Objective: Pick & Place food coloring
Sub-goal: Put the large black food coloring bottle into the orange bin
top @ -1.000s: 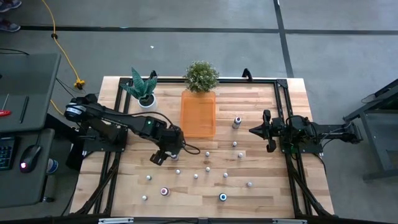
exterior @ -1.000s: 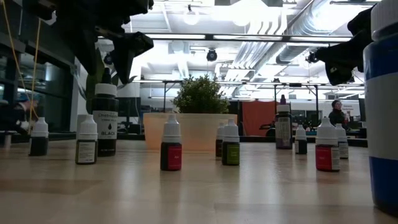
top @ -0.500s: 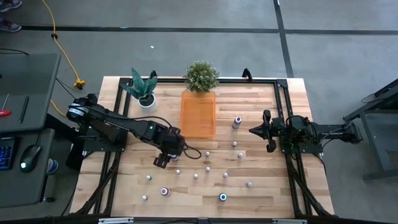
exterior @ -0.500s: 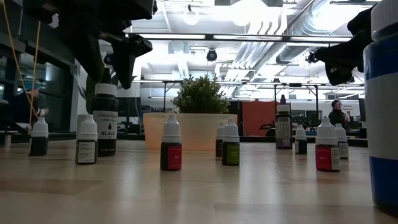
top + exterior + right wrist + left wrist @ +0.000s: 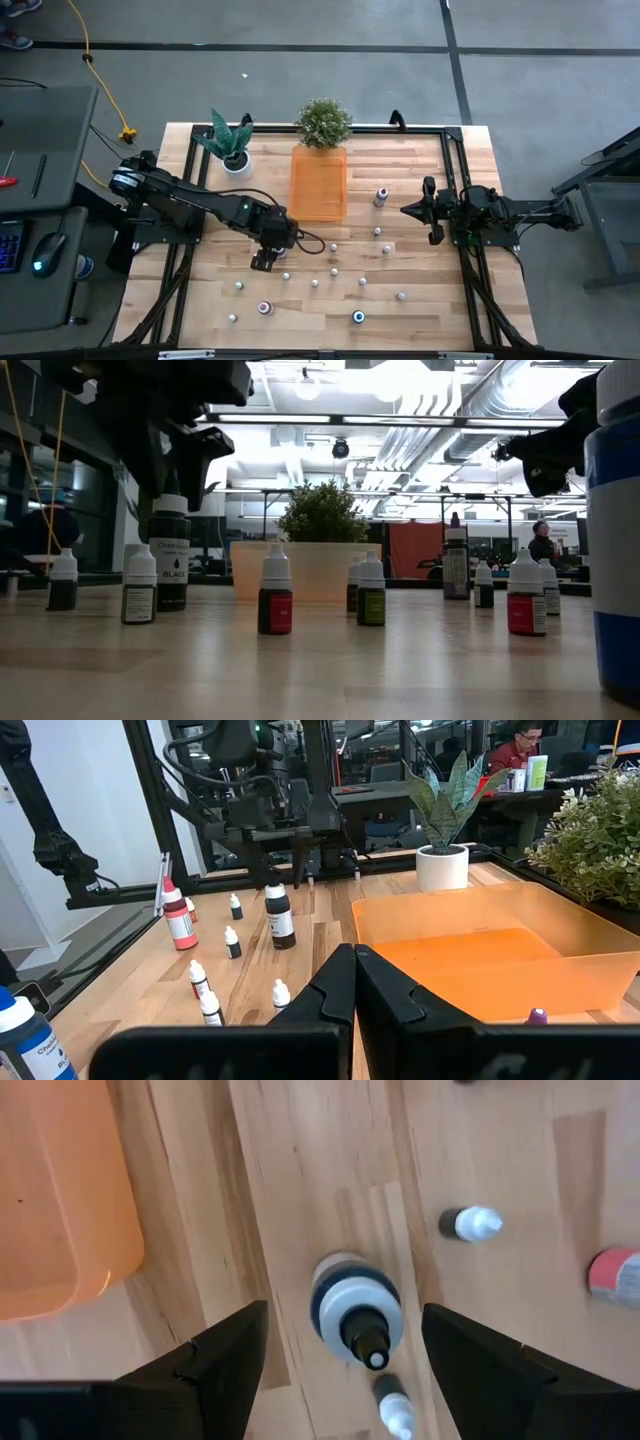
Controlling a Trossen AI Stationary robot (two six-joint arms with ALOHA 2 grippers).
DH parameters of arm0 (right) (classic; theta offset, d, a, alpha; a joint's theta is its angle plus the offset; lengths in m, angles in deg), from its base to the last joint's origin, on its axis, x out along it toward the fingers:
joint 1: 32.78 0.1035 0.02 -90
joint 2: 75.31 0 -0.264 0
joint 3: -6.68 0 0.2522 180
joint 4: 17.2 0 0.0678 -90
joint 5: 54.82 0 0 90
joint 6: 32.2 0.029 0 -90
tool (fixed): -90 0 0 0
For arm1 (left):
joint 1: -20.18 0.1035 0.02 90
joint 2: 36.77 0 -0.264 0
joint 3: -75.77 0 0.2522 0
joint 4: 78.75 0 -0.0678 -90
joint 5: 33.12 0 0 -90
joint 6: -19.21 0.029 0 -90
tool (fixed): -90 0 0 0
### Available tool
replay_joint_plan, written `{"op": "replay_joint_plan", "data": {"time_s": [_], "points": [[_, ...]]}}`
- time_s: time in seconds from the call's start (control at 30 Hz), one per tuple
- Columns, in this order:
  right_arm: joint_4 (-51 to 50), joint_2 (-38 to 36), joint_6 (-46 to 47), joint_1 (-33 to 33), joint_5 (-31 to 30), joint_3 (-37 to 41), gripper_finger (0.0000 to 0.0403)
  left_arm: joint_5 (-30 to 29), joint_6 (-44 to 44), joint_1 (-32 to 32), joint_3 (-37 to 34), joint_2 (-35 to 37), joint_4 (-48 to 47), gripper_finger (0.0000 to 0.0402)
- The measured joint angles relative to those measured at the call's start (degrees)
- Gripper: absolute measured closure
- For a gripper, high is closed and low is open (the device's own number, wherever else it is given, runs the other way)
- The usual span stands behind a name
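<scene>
Bottles of food coloring (image 5: 334,271) scattered over counter (image 5: 420,310) middle toward near edge. I see left end effector (image 5: 342,1342) spread wide above black-labelled bottle (image 5: 355,1308). Right end effector (image 5: 408,211), fingers closed, waits near right edge.

I'm working in an open lab-office: exposed ceiling ducts (image 5: 520,405), strip lights, desks behind, a seated person (image 5: 520,742), concrete floor (image 5: 300,90).
</scene>
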Motion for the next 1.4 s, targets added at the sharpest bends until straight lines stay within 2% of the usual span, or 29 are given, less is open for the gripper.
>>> {"op": "replay_joint_plan", "data": {"time_s": [0.37, 0.87, 1.4], "points": [[0.0, 0.0, 0.0, 0.0, 0.0, 0.0, 0.0402, 0.4, -2.7, -0.3, -0.1, -0.7, 0.0, 0.0145], [0.0, 0.0, 0.0, 0.0, 0.0, 0.0, 0.0402, 2.6, -2.8, -0.3, -0.1, -1.2, 0.7, 0.0225], [0.0, 0.0, 0.0, 0.0, 0.0, 0.0, 0.0402, 2.0, -2.8, -0.7, 0.1, -2.7, 1.0, 0.0232]]}}
